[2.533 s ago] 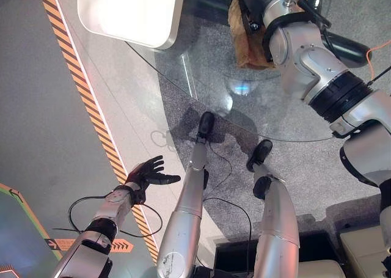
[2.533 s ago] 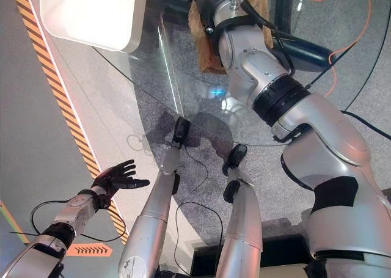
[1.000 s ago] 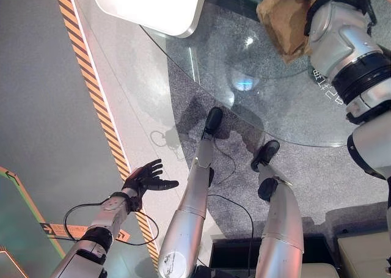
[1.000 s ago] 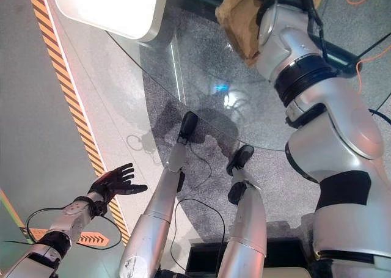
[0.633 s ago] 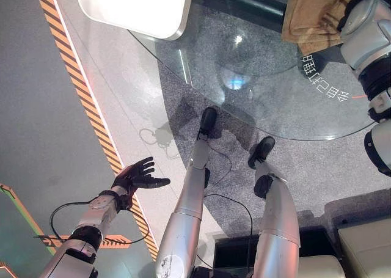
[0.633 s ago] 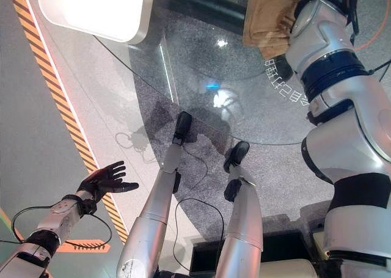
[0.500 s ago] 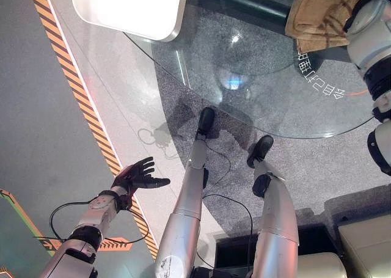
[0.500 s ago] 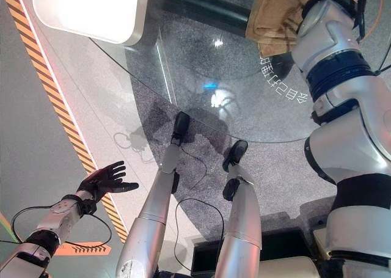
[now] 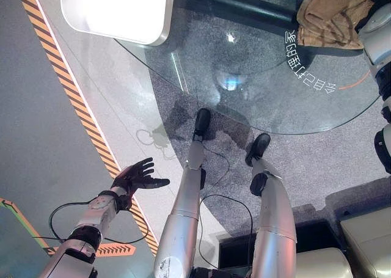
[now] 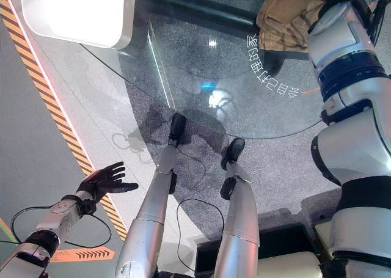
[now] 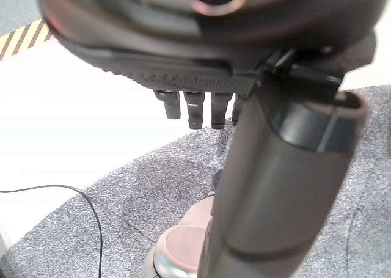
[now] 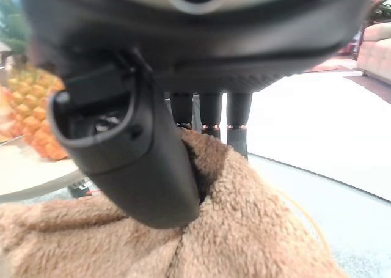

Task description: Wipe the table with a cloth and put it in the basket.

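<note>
Grey speckled carpet lies under a round glass table (image 9: 256, 101); beside the carpet a pale floor band carries an orange-and-black striped line (image 9: 73, 88). Glass table is the landmark for all places below.

Cloth (image 9: 330, 18): tan, fleecy, bunched in folds, lying on the glass near its far right rim. White lettering (image 9: 305, 64) curves along the glass just on the near side of the cloth, with a thin orange arc beside it.

Right hand (image 12: 183, 95): on the cloth at that far right part of the table. Wrist view shows the thumb pressed down into the pile and the fingers (image 12: 211, 110) reaching down onto the fleece just past it, the cloth heaped between thumb and fingers. Reads as a grasp on the cloth, fingertips partly sunk in the pile.

Left hand (image 9: 137, 175): well off the table, out past its near left edge, hanging over the pale floor by the striped line. Fingers spread and relaxed, thumb out, nothing in it. Its own wrist view agrees: fingers (image 11: 195, 110) straight, with carpet and pale floor beyond.

White rounded panel (image 9: 113, 9): at the far left edge of the table, brightly lit, one corner overlapping the glass rim.

Pineapple (image 12: 33, 110): in the right wrist view, beyond the cloth, standing on a pale rounded surface.
</note>
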`<state>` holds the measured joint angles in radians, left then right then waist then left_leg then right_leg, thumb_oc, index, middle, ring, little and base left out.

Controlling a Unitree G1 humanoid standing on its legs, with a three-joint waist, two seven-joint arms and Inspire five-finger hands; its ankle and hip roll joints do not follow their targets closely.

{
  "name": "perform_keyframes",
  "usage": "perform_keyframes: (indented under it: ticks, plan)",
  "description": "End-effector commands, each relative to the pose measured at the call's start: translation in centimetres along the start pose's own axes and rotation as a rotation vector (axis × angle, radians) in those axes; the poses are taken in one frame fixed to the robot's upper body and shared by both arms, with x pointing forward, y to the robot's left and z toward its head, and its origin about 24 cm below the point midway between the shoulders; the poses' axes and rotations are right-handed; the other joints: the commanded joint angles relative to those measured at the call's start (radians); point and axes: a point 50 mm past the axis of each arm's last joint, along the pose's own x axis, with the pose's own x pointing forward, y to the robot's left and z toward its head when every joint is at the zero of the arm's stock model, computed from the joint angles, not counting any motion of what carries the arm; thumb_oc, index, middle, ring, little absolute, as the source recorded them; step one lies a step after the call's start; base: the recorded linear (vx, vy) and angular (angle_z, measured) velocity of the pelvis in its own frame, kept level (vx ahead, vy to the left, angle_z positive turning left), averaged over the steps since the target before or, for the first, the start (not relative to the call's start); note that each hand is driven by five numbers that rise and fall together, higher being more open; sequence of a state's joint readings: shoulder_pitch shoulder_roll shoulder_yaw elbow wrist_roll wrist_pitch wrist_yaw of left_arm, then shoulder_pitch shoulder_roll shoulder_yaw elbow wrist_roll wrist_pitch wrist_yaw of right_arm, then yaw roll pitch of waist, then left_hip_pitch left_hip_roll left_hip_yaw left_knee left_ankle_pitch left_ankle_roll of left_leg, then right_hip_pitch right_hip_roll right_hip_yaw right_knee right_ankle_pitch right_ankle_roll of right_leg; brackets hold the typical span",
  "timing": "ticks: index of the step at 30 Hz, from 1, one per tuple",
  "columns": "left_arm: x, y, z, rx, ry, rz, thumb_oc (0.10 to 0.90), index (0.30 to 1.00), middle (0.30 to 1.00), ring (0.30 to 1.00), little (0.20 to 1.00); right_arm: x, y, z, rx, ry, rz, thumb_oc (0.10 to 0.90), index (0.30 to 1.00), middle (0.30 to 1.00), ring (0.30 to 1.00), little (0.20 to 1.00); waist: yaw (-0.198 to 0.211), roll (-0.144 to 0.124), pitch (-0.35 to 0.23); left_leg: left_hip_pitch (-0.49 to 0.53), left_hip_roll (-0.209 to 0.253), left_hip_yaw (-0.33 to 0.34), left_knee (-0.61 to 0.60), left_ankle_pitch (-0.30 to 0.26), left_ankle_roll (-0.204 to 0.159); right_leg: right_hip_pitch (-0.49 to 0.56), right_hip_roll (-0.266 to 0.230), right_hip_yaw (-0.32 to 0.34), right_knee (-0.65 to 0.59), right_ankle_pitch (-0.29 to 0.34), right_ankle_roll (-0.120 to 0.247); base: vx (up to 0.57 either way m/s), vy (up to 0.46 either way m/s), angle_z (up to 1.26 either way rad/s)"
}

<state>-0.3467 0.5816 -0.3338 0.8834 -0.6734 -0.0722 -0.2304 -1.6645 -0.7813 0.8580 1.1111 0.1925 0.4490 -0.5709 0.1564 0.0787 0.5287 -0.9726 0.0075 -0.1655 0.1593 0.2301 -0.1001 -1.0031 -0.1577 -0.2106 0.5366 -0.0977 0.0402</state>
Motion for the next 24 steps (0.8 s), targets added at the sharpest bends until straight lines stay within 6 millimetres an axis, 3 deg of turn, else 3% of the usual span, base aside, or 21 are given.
perform_keyframes:
  ticks: [1,7,16,24]
  plan:
    - [-1.8,2.2,-3.4,-0.046,0.109,0.084,0.8,0.9,0.9,0.9,0.9,2.6,-6.9,-2.8,-0.091,-0.015,-0.329,0.1,0.3,0.3,0.3,0.2,0.011,-0.012,-0.009,0.044,-0.065,0.11,0.115,-0.172,0.082,0.1,0.084,-0.012,-0.224,0.121,0.002,0.0,0.0,0.0]
    - [-1.7,2.1,-3.1,-0.041,0.105,0.075,0.8,0.9,0.9,0.9,0.9,1.2,-5.7,2.2,-0.111,-0.25,-0.281,0.1,0.3,0.3,0.3,0.2,0.018,-0.009,-0.009,0.039,-0.07,0.11,0.12,-0.17,0.081,0.095,0.079,-0.016,-0.221,0.118,0.001,0.0,0.0,-0.01]
    - [-1.3,0.7,-3.7,-0.019,0.109,0.055,0.8,0.9,0.9,0.9,0.9,-3.6,-2.7,10.7,-0.156,-0.639,-0.149,0.1,0.3,0.3,0.3,0.2,0.047,-0.005,-0.009,0.041,-0.076,0.105,0.121,-0.169,0.08,0.104,0.069,-0.037,-0.218,0.104,-0.003,0.0,0.0,0.0]
    - [-0.9,0.0,-3.8,-0.012,0.104,0.037,0.8,0.9,0.9,0.9,0.9,-7.9,-0.2,14.0,-0.191,-0.82,-0.044,0.1,0.3,0.3,0.3,0.2,0.062,0.0,-0.009,0.039,-0.081,0.103,0.118,-0.165,0.081,0.103,0.067,-0.045,-0.212,0.093,-0.006,0.0,0.0,0.0]
